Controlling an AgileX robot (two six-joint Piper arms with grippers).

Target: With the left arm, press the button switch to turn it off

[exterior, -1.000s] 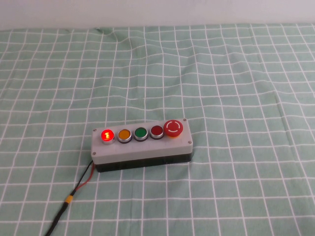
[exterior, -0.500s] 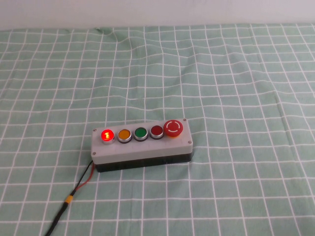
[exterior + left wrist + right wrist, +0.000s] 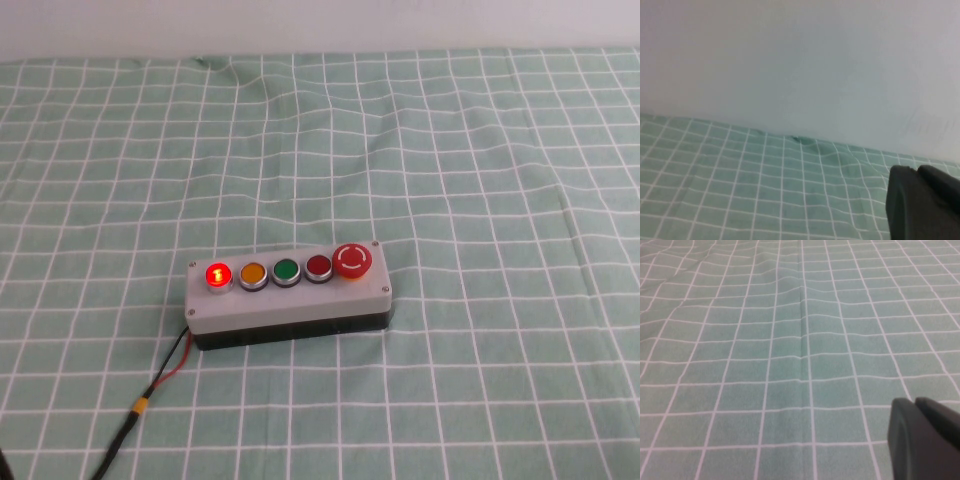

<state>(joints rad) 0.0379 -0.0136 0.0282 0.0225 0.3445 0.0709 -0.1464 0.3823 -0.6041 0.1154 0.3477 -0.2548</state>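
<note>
Green checked cloth (image 3: 480, 150) carries a grey box (image 3: 290, 300) whose leftmost button switch (image 3: 217, 275) glows red, unpressed, so everything remains; left gripper (image 3: 925, 207) faces the wall, right gripper (image 3: 922, 440) overlooks cloth, each with fingers seemingly together.

Button switch (image 3: 217, 275): small round pushbutton, translucent red cap inside a raised silver ring. State: lit, glowing bright red with a pale mark at its centre. Pose: upright, cap facing up. Location: leftmost of five buttons in a row along the top of a grey box (image 3: 290, 303), which sits on the green checked cloth in the near-middle of the table, slightly left of centre.

Left gripper (image 3: 922, 205): black tip, seen only by its own wrist camera, above the cloth and facing the far wall.

Right gripper (image 3: 920, 440): black tip, low over bare checked cloth.
</note>
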